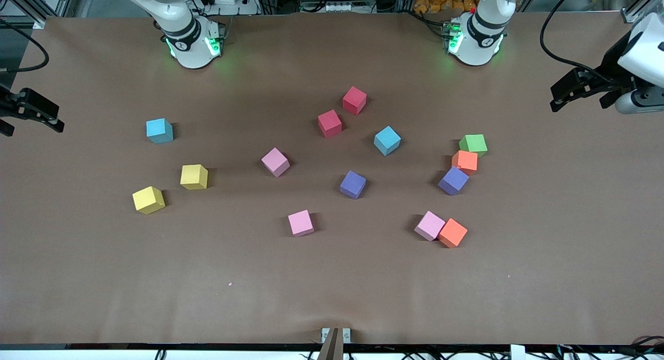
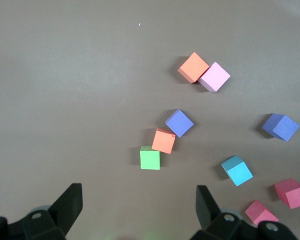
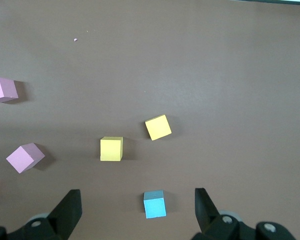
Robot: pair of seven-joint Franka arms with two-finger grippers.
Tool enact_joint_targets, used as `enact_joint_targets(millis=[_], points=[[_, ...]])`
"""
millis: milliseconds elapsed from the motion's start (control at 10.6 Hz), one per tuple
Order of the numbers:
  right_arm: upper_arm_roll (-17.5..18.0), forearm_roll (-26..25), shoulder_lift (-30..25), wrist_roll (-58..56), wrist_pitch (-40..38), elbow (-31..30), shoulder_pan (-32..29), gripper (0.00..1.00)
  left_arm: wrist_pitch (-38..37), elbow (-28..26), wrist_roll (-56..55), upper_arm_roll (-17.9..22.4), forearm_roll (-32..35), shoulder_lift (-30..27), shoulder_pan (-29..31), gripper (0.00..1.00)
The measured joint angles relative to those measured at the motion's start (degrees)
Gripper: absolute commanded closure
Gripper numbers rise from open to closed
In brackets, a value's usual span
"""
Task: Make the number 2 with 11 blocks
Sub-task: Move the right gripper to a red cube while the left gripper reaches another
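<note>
Both hands are released and empty: left hand [image 1: 563, 96] and right hand [image 1: 44, 119] hang over opposite worktop ends. Blocks [image 1: 353, 184] lie scattered mid-worktop, no number 2 begun. Judging so, next comes picking a first cube, not the green cube [image 1: 473, 144].

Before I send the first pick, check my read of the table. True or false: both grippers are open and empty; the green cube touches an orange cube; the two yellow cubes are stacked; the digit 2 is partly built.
1. Left gripper and right gripper are open and empty. True.
2. The green cube touches an orange cube. True.
3. The two yellow cubes are stacked. False: one yellow cube and the other sit apart on the table.
4. The digit 2 is partly built. False: the blocks lie scattered, no rows formed.
</note>
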Motion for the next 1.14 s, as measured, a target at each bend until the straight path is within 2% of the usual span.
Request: enact_joint_targets(millis=[284, 474, 663, 947, 1136], points=[[0.04, 0.21, 0.14, -0.03, -0.45, -0.09, 0.05, 0.0, 0.0, -0.09, 0.0, 0.03, -0.04, 0.02, -0.04, 0.0], [0.1, 1.24, 0.71, -0.62, -0.71, -1.13, 0.89, 0.0, 0.78, -2.05, -0.53, -0.56, -1.75, 0.79, -1.04, 0.0], [0.22, 2.0, 2.38, -4.42, -0.85, -2.07, 3.39, 0.0, 6.27, -8.46, -4.56, -3.68, -2.24, 2.29, -3.22, 0.0], [0.28, 9.7, 6.19, -9.0, -0.88, -5.18, 7.14, 0.0, 12.8, -19.28, -16.45, -11.07, -2.51, 2.72, -4.71, 0.0], [0.33, 12.41, 9.96, -9.71, 0.15, -6.46, 11.96, 0.0, 20.88, -28.21, -25.3, -13.49, -4.89, 0.96, -7.68, 0.0]])
